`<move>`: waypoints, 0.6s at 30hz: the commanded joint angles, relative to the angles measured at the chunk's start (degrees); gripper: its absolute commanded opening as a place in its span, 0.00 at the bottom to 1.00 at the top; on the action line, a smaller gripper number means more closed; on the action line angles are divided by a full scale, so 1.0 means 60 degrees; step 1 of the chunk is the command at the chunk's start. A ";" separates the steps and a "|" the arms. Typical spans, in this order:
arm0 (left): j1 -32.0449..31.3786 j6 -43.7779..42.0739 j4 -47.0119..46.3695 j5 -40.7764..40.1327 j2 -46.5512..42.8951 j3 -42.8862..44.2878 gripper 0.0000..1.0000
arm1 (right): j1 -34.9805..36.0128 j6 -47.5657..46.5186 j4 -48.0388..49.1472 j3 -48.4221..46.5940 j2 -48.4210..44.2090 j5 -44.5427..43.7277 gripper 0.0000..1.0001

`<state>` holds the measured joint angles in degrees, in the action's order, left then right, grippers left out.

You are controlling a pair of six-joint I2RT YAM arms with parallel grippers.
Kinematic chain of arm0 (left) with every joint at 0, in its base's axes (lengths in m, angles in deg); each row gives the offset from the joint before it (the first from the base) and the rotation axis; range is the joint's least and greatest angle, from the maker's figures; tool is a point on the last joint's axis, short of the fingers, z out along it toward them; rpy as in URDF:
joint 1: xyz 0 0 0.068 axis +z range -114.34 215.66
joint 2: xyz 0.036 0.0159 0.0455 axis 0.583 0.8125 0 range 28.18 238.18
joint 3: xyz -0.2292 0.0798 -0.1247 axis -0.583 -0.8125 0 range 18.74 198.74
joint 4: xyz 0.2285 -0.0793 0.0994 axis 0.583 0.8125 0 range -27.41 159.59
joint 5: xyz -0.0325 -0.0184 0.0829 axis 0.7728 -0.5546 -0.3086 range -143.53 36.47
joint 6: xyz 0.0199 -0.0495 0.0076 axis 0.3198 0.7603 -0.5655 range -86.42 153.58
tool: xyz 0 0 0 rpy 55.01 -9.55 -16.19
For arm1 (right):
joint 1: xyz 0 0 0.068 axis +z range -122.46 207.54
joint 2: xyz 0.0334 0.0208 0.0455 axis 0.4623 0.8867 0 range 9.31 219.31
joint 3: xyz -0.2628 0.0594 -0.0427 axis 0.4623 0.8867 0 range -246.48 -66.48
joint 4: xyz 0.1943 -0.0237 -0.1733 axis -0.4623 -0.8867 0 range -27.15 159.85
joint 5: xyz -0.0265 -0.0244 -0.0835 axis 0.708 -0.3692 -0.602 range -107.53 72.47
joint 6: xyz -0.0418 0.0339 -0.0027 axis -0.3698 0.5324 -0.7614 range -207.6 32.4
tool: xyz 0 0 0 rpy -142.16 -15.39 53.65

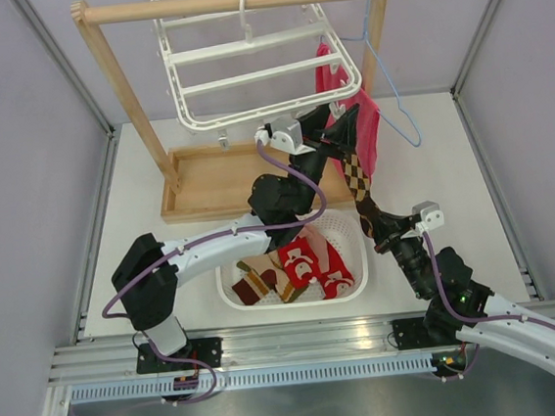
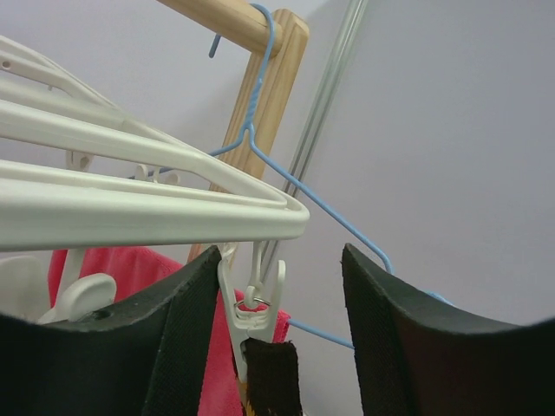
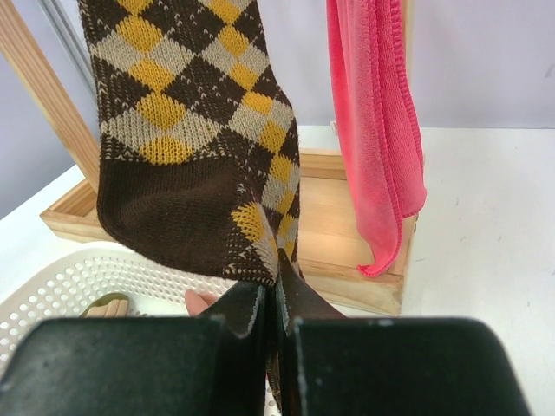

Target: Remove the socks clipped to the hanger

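Note:
The white hanger (image 1: 243, 49) hangs from the wooden rack. A brown-and-cream diamond sock (image 1: 354, 176) hangs from a white clip (image 2: 250, 314) at the frame's near right corner (image 2: 173, 212); its dark cuff (image 2: 270, 377) is pinched in the clip. My left gripper (image 1: 334, 124) is open with the clip between its jaws (image 2: 277, 334), and the left finger (image 2: 173, 347) is close against the clip. My right gripper (image 1: 370, 221) is shut on the sock's lower edge (image 3: 277, 299); the sock (image 3: 191, 130) stretches up from it. Several red and patterned socks (image 1: 298, 265) lie in the basket.
A white perforated basket (image 1: 353, 230) sits between the arms; its wall also shows in the right wrist view (image 3: 61, 290). A large pink-red cloth (image 1: 366, 126) (image 3: 373, 130) hangs beside the sock. A light-blue wire hanger (image 1: 396, 108) (image 2: 329, 212) hangs on the rack, above its wooden base tray (image 1: 206, 180).

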<state>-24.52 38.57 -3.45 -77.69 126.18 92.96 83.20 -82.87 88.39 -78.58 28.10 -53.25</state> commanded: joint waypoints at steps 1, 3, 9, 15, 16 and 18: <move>-0.0018 -0.0407 0.0107 -0.0133 -0.0014 0.0404 0.60 | 0.0040 0.0090 0.0102 -0.0269 -0.0026 0.0110 0.01; -0.0018 -0.0408 0.0225 -0.0133 -0.0043 0.0419 0.55 | 0.0025 0.0105 0.0102 -0.0269 -0.0040 0.0109 0.01; -0.0018 -0.0393 0.0855 -0.0177 -0.0058 0.0477 0.50 | 0.0040 0.0090 0.0088 -0.0269 -0.0040 0.0080 0.01; -0.0018 -0.0510 0.1031 -0.0221 -0.0146 0.0463 0.34 | 0.0025 0.0090 0.0132 -0.0240 -0.0055 0.0066 0.01; -0.0004 -0.0525 0.1031 -0.0206 -0.0161 0.0477 0.32 | 0.0025 0.0090 0.0132 -0.0240 -0.0040 0.0066 0.01; -0.0004 -0.0539 0.1060 -0.0192 -0.0175 0.0521 0.31 | 0.0025 0.0105 0.0146 -0.0240 -0.0026 0.0095 0.01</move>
<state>-24.52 37.76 2.88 -78.76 126.18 93.59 83.20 -82.85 88.22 -78.58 28.10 -53.27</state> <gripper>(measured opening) 0.325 0.021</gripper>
